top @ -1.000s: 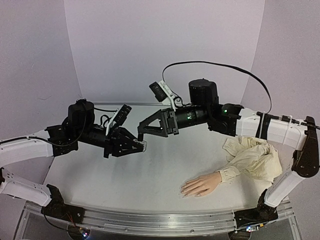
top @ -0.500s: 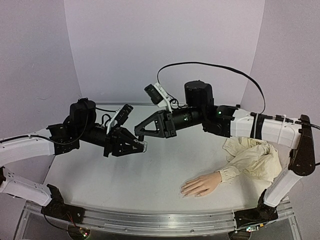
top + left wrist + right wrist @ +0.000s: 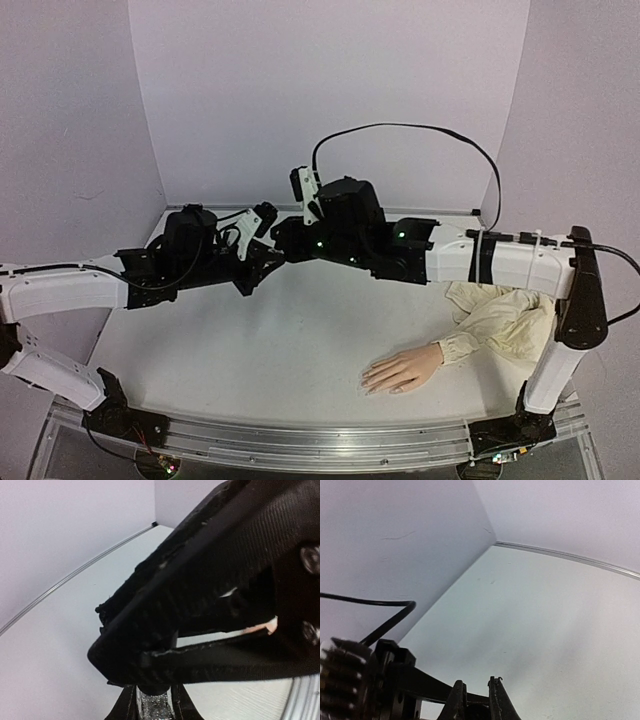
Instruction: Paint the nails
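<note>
**Mannequin hand** (image 3: pixel 402 369). Skin-coloured, smooth and life-size. It lies palm down on the near right of the table (image 3: pixel 250 350), fingers pointing left. The nails (image 3: pixel 369 381) sit at the fingertips and are too small in the overhead view to tell apart. Both grippers are well apart from them.

**Sleeve** (image 3: pixel 508 318). Cream cloth, soft and creased. It is bunched in a loose heap from the hand's wrist out to the right, beside the right arm's base.

**Table.** White and matt, with a curved metal rail (image 3: pixel 300 440) along the near edge. Pale lilac walls (image 3: pixel 330 90) stand behind and at the sides.

**Left gripper** (image 3: pixel 262 268). Black hard plastic on a white-shelled arm. The arm reaches in low and nearly level from the left edge toward the middle of the table. In its wrist view two dark fingers (image 3: pixel 126 709) pinch a small bottle (image 3: pixel 152 706) with a silvery, glittering body.

**Right gripper** (image 3: pixel 284 242). Black, on a long white-and-black arm. The arm stretches from the right base across the table, with a black cable (image 3: pixel 400 135) arching above it.
- It meets the left gripper tip to tip over the back middle of the table.
- From the left wrist, its finely ribbed fingers (image 3: pixel 210 660) fill the view and taper to a point just above the small bottle.
- In its own wrist view the fingers (image 3: pixel 457 700) stand close together with a dark shape between them. Whether they are clamped on it cannot be told.
</note>
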Controlling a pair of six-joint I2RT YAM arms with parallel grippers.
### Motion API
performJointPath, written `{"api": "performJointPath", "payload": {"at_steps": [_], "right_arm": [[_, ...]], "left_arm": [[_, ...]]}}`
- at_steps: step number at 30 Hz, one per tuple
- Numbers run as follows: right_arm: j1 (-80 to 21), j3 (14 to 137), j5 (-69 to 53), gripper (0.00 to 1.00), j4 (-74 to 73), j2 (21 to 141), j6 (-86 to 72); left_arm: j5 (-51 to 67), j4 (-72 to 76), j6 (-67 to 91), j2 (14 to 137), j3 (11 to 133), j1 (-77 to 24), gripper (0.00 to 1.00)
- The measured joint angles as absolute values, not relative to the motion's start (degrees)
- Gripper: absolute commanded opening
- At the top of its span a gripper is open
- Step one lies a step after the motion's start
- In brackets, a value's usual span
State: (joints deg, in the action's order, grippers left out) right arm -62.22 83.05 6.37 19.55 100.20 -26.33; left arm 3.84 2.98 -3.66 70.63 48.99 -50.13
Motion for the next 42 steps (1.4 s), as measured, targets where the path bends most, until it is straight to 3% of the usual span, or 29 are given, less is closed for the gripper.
{"api": "performJointPath", "payload": {"at_steps": [4, 5, 8, 9, 10, 11, 17, 23, 28, 30, 32, 33, 38, 39, 42], "right_arm": [[-62.8, 86.3, 15.6, 0.0, 16.4, 103.9, -27.9], [-62.8, 86.5, 16.4, 0.0, 16.1, 104.2, -28.0], [-62.9, 86.5, 16.7, 0.0, 16.3, 104.2, -28.2], [-62.8, 86.2, 16.4, 0.0, 16.5, 104.1, -28.2], [-62.2, 85.2, 15.8, 0.0, 17.6, 103.8, -28.3], [-61.6, 83.5, 14.2, 0.0, 19.0, 103.4, -28.3], [-54.2, 76.6, 10.9, 0.0, 23.5, 104.7, -23.9], [-50.7, 76.5, 13.1, 0.0, 33.1, 113.2, -16.8], [-50.8, 77.3, 14.7, 0.0, 35.8, 122.5, -14.0], [-50.9, 77.3, 15.3, 0.04, 35.9, 124.6, -13.3], [-50.9, 77.3, 16.0, 0.16, 36.4, 125.5, -12.7], [-50.9, 77.2, 16.1, 0.26, 36.8, 125.5, -12.4], [-50.9, 75.5, 17.7, 0.9, 40.0, 125.3, -11.7], [-50.9, 74.7, 17.8, 0.97, 40.1, 125.2, -11.6], [-50.9, 73.1, 18.7, 0.98, 37.1, 124.0, -11.4]], "left_arm": [[-2.8, 4.7, -5.0, 75.6, 50.2, -50.7, 0.03], [-3.4, 5.0, -5.0, 76.0, 50.2, -50.9, 0.13], [-4.2, 5.5, -4.4, 76.1, 50.1, -51.0, 0.54], [-5.4, 6.3, -4.2, 76.0, 49.7, -50.9, 0.63], [-6.0, 6.9, -3.6, 75.5, 48.8, -50.3, 0.86], [-6.3, 7.3, -2.9, 74.7, 47.4, -49.8, 0.98], [-5.9, 3.6, 1.5, 62.8, 38.4, -48.8, 0.99], [-4.6, -3.6, 3.6, 48.1, 37.3, -48.8, 1.0], [-5.2, -9.3, 4.6, 44.3, 40.0, -48.8, 0.99], [-5.4, -10.7, 4.6, 44.2, 40.5, -48.8, 0.99], [-5.7, -12.0, 4.7, 44.2, 40.5, -48.8, 1.0], [-5.8, -12.6, 4.8, 44.3, 40.5, -48.8, 0.99], [-6.3, -14.3, 5.4, 44.4, 40.5, -48.8, 0.99], [-6.5, -14.3, 5.6, 44.6, 40.5, -48.8, 0.99], [-7.2, -14.8, 5.8, 45.6, 40.9, -48.8, 0.99]]}}
